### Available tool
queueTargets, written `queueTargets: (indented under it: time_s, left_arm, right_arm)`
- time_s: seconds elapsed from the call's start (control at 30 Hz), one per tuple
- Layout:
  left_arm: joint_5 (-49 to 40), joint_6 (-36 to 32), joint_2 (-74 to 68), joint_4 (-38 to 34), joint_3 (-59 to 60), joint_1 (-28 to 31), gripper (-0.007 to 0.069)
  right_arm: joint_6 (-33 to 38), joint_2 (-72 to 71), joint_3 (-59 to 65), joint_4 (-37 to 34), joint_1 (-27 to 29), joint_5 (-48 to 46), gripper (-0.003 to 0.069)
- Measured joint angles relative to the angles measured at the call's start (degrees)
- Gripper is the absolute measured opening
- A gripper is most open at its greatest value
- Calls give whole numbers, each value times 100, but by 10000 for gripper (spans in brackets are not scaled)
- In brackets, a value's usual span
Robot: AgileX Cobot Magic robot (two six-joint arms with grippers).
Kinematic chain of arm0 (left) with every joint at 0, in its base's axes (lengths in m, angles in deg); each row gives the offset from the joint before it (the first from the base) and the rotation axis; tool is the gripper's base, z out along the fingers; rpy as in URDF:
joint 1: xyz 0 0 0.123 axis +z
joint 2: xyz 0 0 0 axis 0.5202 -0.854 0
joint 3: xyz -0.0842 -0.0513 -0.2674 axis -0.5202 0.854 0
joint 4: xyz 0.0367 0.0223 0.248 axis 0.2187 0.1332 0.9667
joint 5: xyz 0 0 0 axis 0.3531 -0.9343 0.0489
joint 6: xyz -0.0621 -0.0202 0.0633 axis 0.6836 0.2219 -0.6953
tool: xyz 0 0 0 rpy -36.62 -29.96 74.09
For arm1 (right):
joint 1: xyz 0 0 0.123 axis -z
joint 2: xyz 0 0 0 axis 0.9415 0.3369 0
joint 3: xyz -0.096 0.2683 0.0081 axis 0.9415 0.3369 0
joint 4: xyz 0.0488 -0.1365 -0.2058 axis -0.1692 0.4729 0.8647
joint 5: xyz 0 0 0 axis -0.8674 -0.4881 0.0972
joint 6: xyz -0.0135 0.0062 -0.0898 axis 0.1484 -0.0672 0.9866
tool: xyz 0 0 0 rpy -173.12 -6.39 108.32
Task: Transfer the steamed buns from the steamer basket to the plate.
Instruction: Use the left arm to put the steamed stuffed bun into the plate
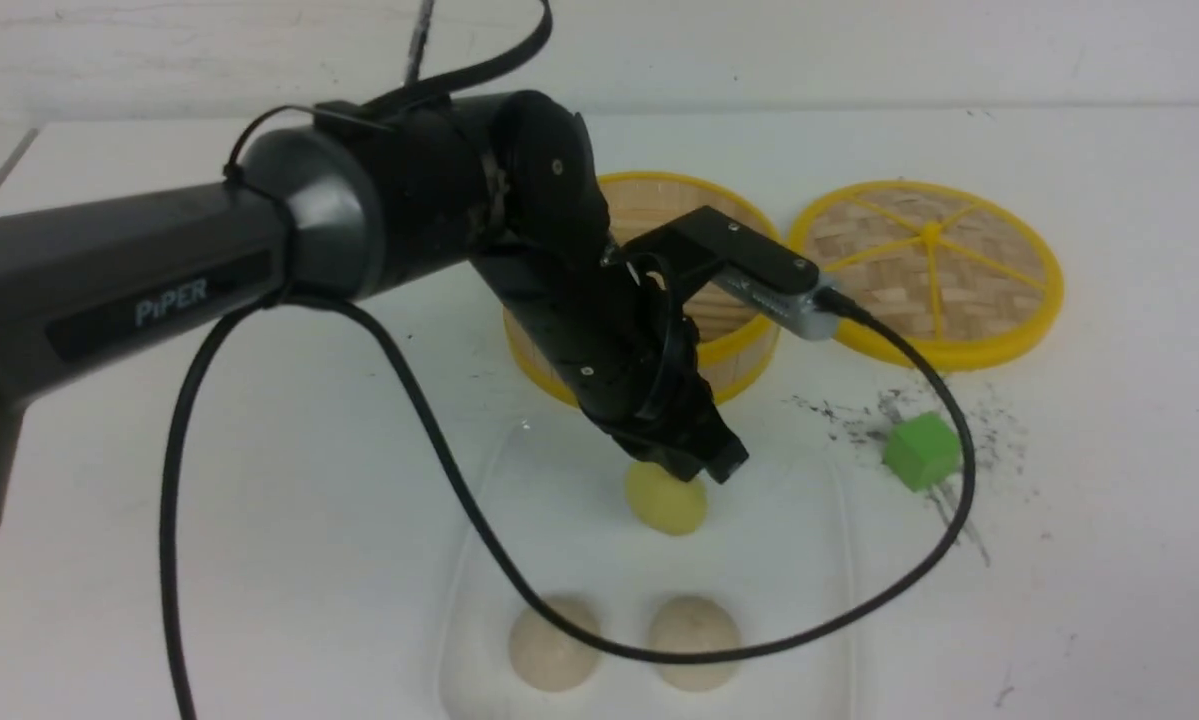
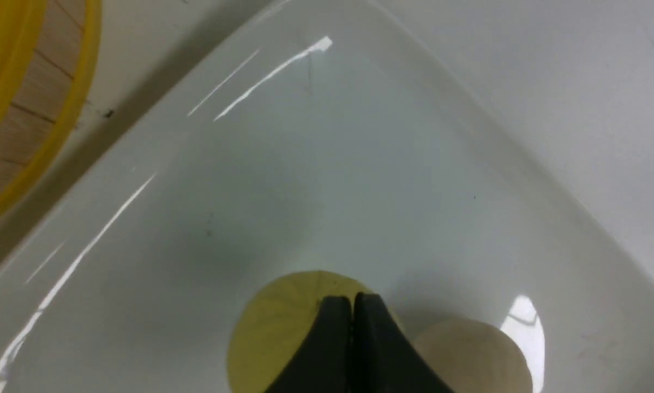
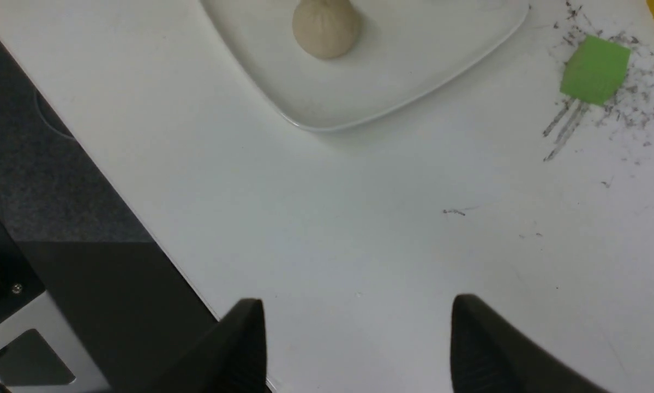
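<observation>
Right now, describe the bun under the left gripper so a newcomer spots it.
Find the white square plate in front of the steamer basket. Of three buns on or over it, yours hangs nearest the basket, from the shut left gripper. It is the only pale yellow bun; the two beige buns sit side by side nearer the robot.

Plate (image 1: 779, 540): white, glossy, square with rounded corners, lying flat.
Yellow bun (image 1: 666, 502): pleated dome, hanging from the left gripper over the plate's far half.
Left beige bun (image 1: 554, 648), right beige bun (image 1: 695, 642): domes side by side at its near edge.
Steamer basket (image 1: 649, 203): bamboo, yellow-rimmed, upright just behind the plate.
</observation>
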Motion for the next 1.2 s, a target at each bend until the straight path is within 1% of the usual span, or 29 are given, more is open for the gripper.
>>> queueTargets:
  time_s: [0.27,0.43,0.73,1.0,1.13,1.2]
  left_arm:
    - [145,-99,0,26,104,111,2]
    - [339,-178,0,20,485,118,2]
    - [923,-350,0,-168,1015,118,2]
    - [982,-369,0,-244,1031,118,4]
    - [866,-364,0,-264,1031,118,22]
    - [698,-359,0,-264,1031,118,64]
  right_arm:
    - [2,0,0,-73,0,0,454]
    - [2,0,0,-110,0,0,454]
    - [25,-19,0,-137,0,0,454]
    - [102,-19,0,-222,0,0,454]
    - [115,-19,0,-226,0,0,454]
    - [115,-19,0,-226,0,0,454]
